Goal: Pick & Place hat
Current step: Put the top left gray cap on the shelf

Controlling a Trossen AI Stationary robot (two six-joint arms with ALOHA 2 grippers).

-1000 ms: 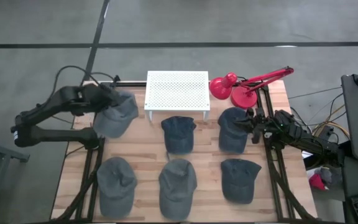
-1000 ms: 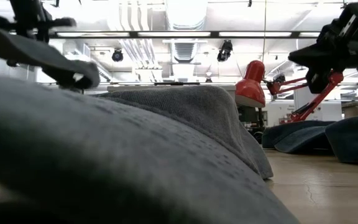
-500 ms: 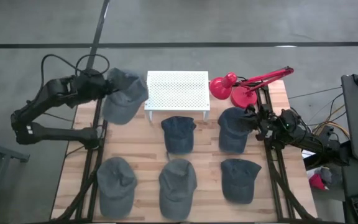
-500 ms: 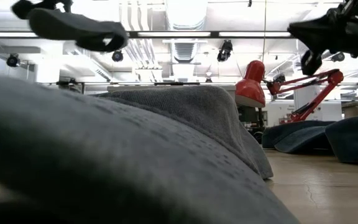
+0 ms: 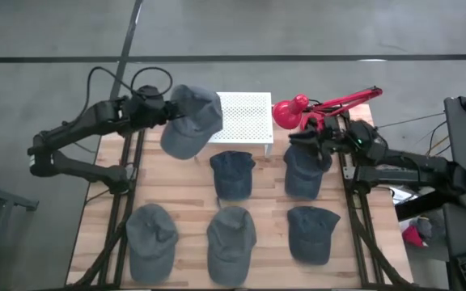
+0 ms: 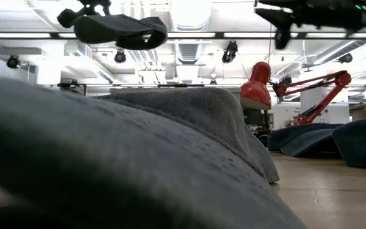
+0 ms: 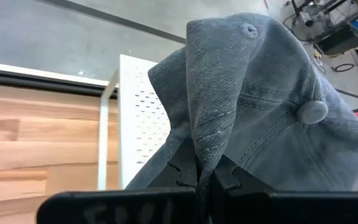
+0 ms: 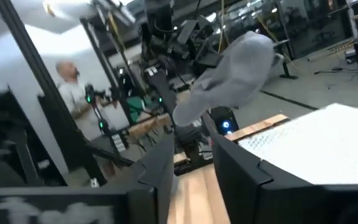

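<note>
Now the wooden table (image 5: 188, 174) has little free surface: five grey hats lie on it in two rows, and bare wood shows in the strips between them, along the right side and at the back left corner below the left arm. At the back edge stands a white perforated rack (image 5: 245, 117), and just beside it a red desk lamp (image 5: 298, 113). The carried hat (image 5: 191, 121) is grey denim with a button on top; it hangs in the air over the left end of the rack, its crown folded into a ridge. The left gripper (image 7: 205, 177) has its jaws closed narrow on this fold, the arm stretched out from the left side. The right gripper (image 5: 312, 139) hovers raised above the back right hat (image 5: 302, 170), with its jaws a little apart and holding nothing.
</note>
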